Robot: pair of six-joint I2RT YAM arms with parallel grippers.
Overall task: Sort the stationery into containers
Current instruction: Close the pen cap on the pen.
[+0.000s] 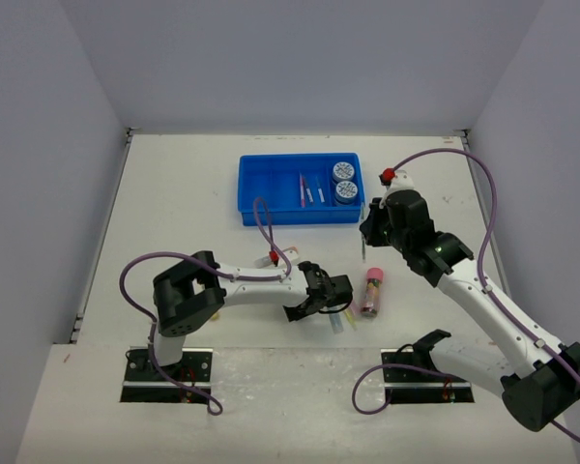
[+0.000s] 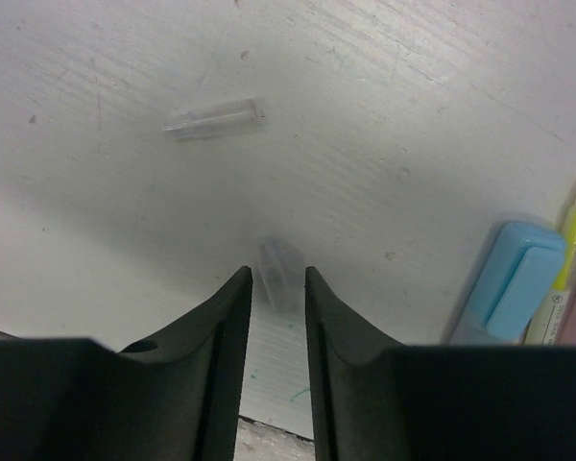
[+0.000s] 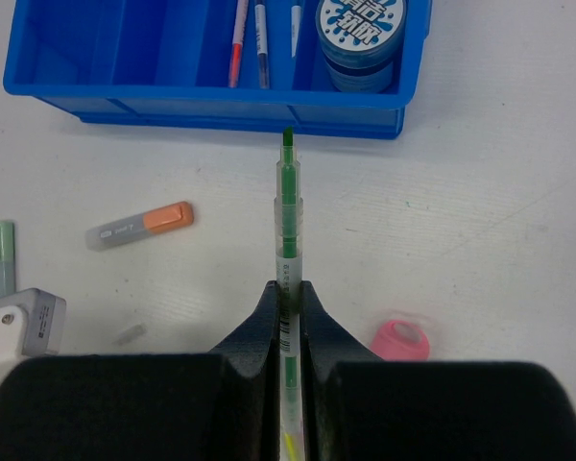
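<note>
1. While the right gripper is pinched tight on a green marker, the marker's uncapped tip points at the near wall of the blue tray and stops just short of it.
2. The fingers of the left gripper stand narrowly apart around a clear cap lying on the table. I cannot tell whether the pads touch it.
3. A second clear cap lies beyond, and a blue marker and a yellow marker lie side by side to the right.
4. Farther out, an orange marker and a pink tube lie loose on the table. Thin pens and two round jars are in the tray.
5. The step in hand looks like picking up a clear cap for the green marker. The next move calls for closing the left gripper on the cap and then bringing it to the green marker.
</note>
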